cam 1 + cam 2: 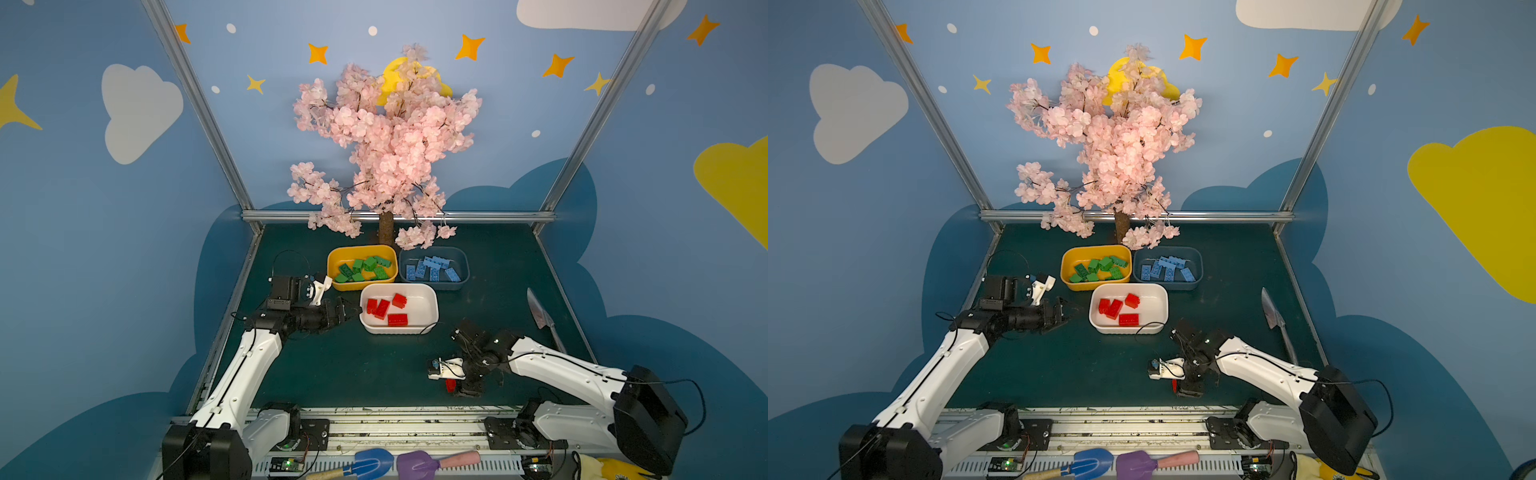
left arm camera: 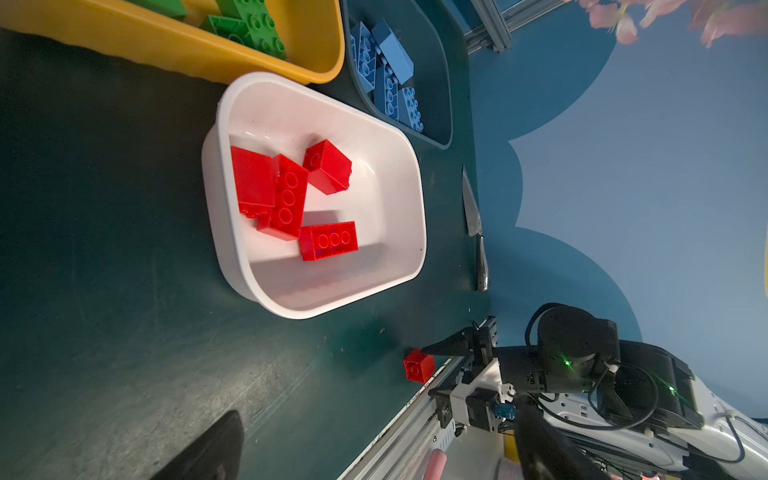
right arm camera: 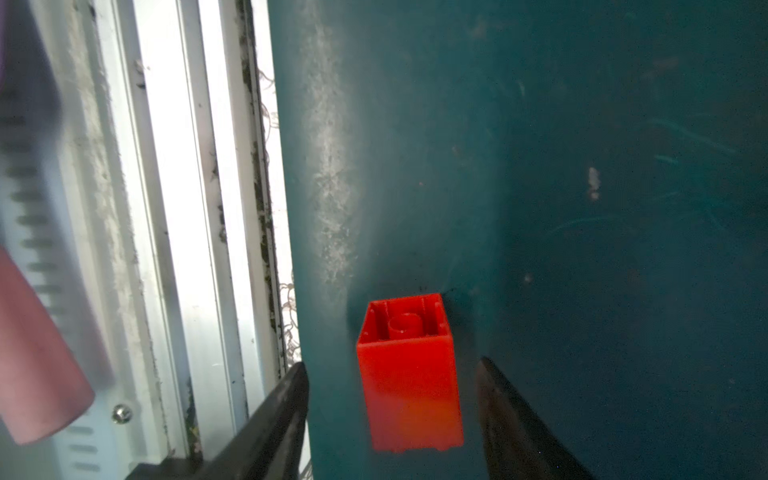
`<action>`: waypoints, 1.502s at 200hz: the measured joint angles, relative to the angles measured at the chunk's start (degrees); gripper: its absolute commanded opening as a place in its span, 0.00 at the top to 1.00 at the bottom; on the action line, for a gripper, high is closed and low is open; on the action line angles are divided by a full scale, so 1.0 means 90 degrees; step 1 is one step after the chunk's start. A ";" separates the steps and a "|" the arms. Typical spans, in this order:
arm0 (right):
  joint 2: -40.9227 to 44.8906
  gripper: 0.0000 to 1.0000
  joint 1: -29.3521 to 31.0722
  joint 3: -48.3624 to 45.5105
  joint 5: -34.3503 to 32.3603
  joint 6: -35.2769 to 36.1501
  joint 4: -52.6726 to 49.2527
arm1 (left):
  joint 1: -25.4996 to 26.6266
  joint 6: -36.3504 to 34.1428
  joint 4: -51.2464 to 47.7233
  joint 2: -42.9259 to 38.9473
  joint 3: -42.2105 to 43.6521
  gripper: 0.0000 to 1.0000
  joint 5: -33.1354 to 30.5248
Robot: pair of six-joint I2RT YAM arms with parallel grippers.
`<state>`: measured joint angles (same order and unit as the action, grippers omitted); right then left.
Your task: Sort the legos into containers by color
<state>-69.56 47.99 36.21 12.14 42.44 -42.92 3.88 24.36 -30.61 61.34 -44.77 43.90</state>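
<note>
Your R gripper (image 3: 390, 363) is down at the near edge of the table (image 1: 332, 365), right of centre, close to the near rail. Its jaws are released and sit either side of the last loose red brick (image 3: 409, 386). The right wrist view shows a gap on both sides, so there's no contact and nothing is grasped. That brick is on the mat, well apart from the tubs. Its hollow underside shows in both wrist views.

Your L gripper (image 1: 347, 311) is spread wide w/ nothing btw the fingers. It hangs just left of the white tub (image 1: 419, 307), pointing at it.

Tubs are mid-table:
- The yellow tub (image 1: 361, 248) is far-left and holds the green bricks (image 1: 365, 268).
- The slate-blue tub (image 1: 465, 266) is right beside it and holds the light-blue bricks (image 1: 432, 268).
- The white tub is nearer to you, touching or almost touching both, w/ four red bricks (image 1: 397, 319) inside.

There's also a metal trowel (image 1: 540, 316) flat by the right edge, a pink blossom tree (image 1: 386, 145) at the far side behind the tubs, and blue (image 1: 372, 461) and purple (image 1: 415, 463) toy shovels on the near rail.
</note>
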 measured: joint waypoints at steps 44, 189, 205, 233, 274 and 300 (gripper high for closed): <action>-0.0141 0.74 0.0044 0.0051 -0.0369 -0.0058 0.0044 | 0.0000 -0.0044 -0.0022 0.0000 0.0002 0.00 -0.0002; -0.2773 0.79 -0.0568 0.4420 -0.0974 -0.0444 0.0267 | 0.0000 -0.0041 -0.0068 -0.0180 0.0000 0.00 0.0002; -0.3458 0.78 -0.0583 0.4991 -0.0884 -0.0389 0.0291 | 0.0000 -0.0041 -0.0068 -0.0180 0.0000 0.01 0.0002; -0.4432 0.53 -0.0583 0.5831 -0.0619 -0.0423 0.0282 | 0.0000 -0.0044 -0.0068 -0.0180 0.0000 0.01 0.0000; -0.4539 0.37 -0.0760 0.5860 -0.0087 -0.0714 0.0403 | -0.0019 -0.0138 -0.0180 -0.0100 -0.0141 0.00 -0.0160; -0.3687 0.20 -0.1362 0.5034 0.0095 -0.1197 0.0682 | -0.0163 -0.0313 -0.0362 -0.0051 -0.0352 0.00 -0.0678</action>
<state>-102.74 35.73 81.52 12.99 31.66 -36.77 2.42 21.54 -33.87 60.88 -47.94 37.80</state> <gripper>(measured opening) 0.735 0.995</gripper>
